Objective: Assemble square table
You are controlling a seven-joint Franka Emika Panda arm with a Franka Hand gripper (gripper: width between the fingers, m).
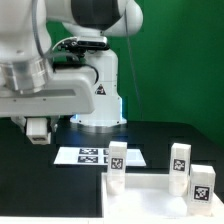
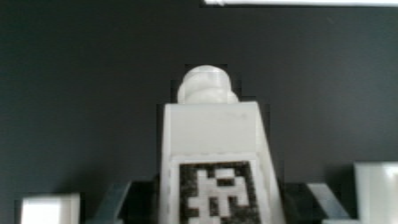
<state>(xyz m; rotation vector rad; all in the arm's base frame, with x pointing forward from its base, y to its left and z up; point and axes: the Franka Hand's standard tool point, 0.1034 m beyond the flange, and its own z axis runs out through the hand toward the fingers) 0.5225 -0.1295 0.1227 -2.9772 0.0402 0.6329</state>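
In the wrist view a white leg [image 2: 214, 125] with a black-and-white tag and a rounded peg at its far end sits between my dark fingers [image 2: 135, 198]. My gripper [image 2: 224, 200] is shut on this leg. The exterior view shows the gripper [image 1: 37, 130] hanging above the dark table at the exterior view's left, well apart from the tabletop. The white square tabletop [image 1: 150, 197] with its raised rim lies at the front, right of centre. Three more legs stand upright at it: one [image 1: 118, 154] by its far left corner, one [image 1: 180, 157] at its far side, one [image 1: 201, 185] at its right.
The marker board [image 1: 88, 156] lies flat on the black table between the gripper and the tabletop. The robot's white base [image 1: 100, 100] stands behind it, in front of a green backdrop. White pieces [image 2: 50, 208] show at the wrist view's corners; what they are I cannot tell.
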